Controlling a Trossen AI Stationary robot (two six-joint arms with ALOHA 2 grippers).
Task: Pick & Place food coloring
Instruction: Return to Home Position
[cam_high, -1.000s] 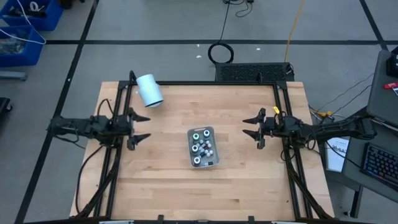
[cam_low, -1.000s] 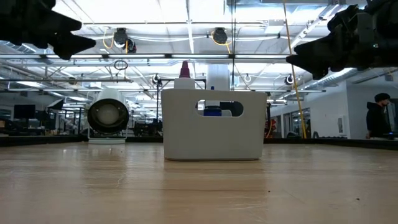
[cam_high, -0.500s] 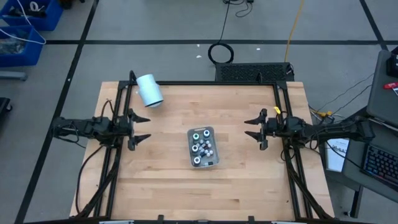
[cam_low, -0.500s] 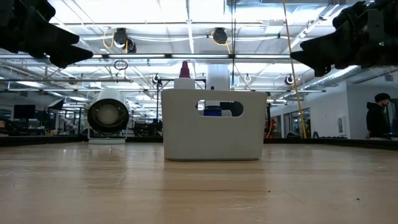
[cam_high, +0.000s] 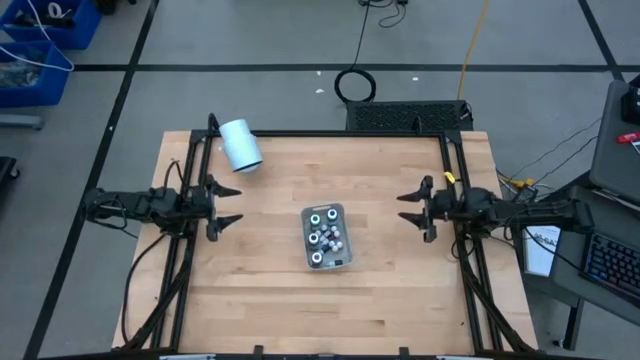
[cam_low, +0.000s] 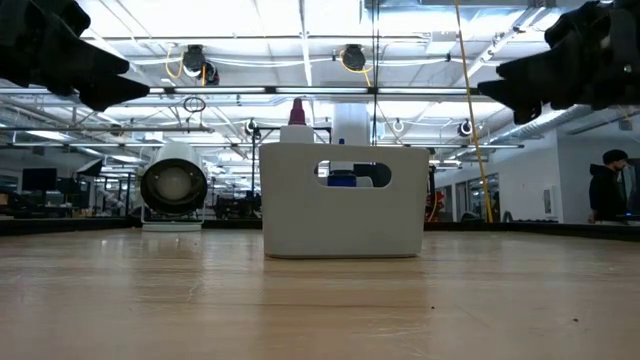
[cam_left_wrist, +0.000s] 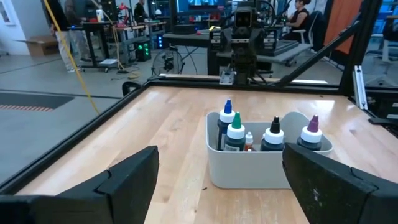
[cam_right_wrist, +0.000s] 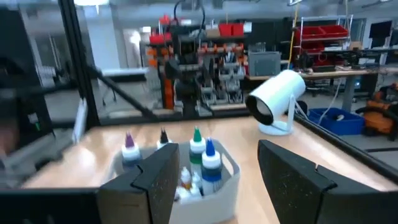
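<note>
- Pale wood worktop (cam_low: 320, 300) carries a white bin (cam_low: 300, 220).
- The food coloring (cam_left_wrist: 236, 132) bottles stand upright inside the bin, so the sorting looks done.
- Left hand (cam_high: 237, 205) and right hand (cam_high: 404, 208) hover well clear of the bin, one on each side, fingers spread and empty, probably parking.
- A white cylinder (cam_high: 240, 146) lies beyond the bin.

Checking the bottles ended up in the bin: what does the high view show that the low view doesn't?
Only the high view looks into the bin, at the food coloring bottles inside. Only the low view shows the bin's handle cut-out, with blue behind it, and a distant person. Both show the bin flanked by the left gripper and right gripper, and the white cylinder.
</note>
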